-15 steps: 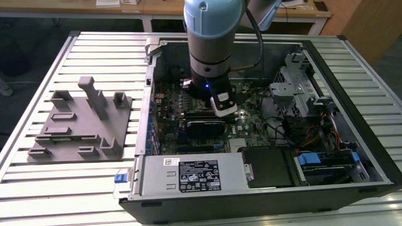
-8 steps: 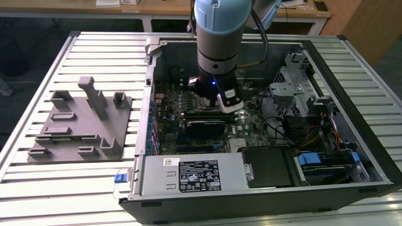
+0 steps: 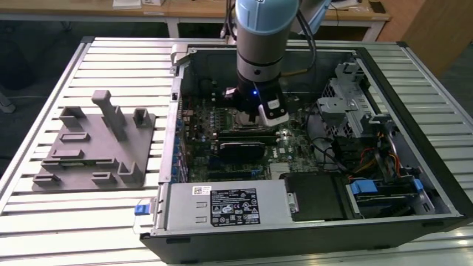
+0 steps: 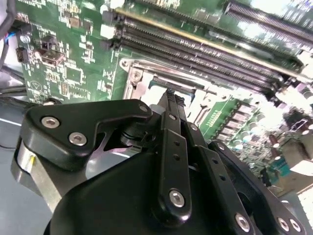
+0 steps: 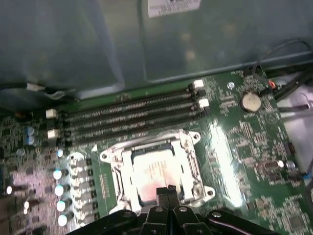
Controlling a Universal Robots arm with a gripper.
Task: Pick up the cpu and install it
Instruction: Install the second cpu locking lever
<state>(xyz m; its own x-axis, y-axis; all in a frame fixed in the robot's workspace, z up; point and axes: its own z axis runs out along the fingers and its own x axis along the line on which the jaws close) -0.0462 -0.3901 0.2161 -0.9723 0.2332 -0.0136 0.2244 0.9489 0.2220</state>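
Observation:
The cpu [image 5: 152,171], a flat square chip with a silver-grey top, lies flat inside the metal-framed socket [image 5: 113,172] on the green motherboard [image 5: 234,147]. In the first wrist view my gripper [image 5: 168,190] hovers over the chip's near edge, its two thin black fingers pressed together with nothing between them. In the second wrist view the same shut gripper [image 4: 170,94] points at the socket frame [image 4: 136,78]. In the exterior view the gripper [image 3: 271,119] reaches down into the open computer case [image 3: 402,72] above the motherboard [image 3: 292,145].
Black memory slots [image 5: 132,111] run beside the socket, with a coin battery [image 5: 251,101] further off. A grey plastic fixture block [image 3: 96,147] sits on the slatted table at the exterior view's left. A power supply [image 3: 221,206], drive cage [image 3: 346,105] and cables [image 3: 369,160] crowd the case.

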